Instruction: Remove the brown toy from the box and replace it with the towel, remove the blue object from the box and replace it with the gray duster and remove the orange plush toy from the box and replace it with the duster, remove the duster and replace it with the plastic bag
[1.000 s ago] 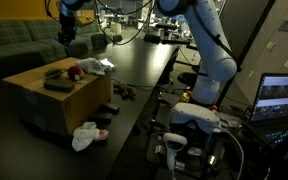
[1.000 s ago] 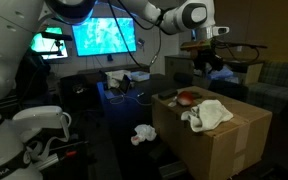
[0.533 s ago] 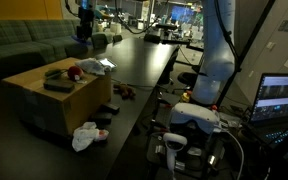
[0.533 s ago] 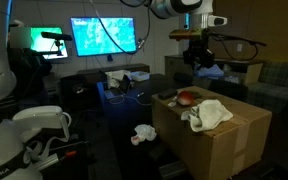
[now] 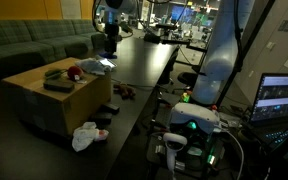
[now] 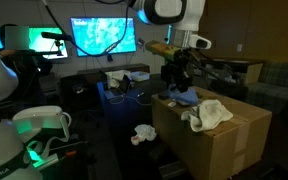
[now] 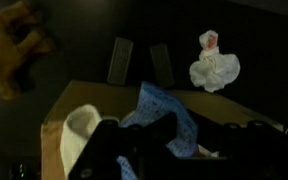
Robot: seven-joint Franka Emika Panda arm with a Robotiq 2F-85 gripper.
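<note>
You have several things here. In an exterior view, from the left: one cardboard box (image 5: pixel 29 100). On its top lie one gray duster (image 5: pixel 59 85), one orange plush toy (image 5: pixel 74 72) just beside it, and one white towel (image 5: pixel 97 66) at the right corner. Then comes your gripper (image 5: pixel 109 47), raised just right of the box. One white plastic bag (image 5: pixel 84 135) lies on the table in front of the box. The gripper is clamped narrow on the one blue object (image 6: pixel 188 97), which hangs from it just above the box's top edge, near the towel. In the wrist view one brown toy (image 7: pixel 14 45) lies on a dark surface at far left, well apart from the box.
</note>
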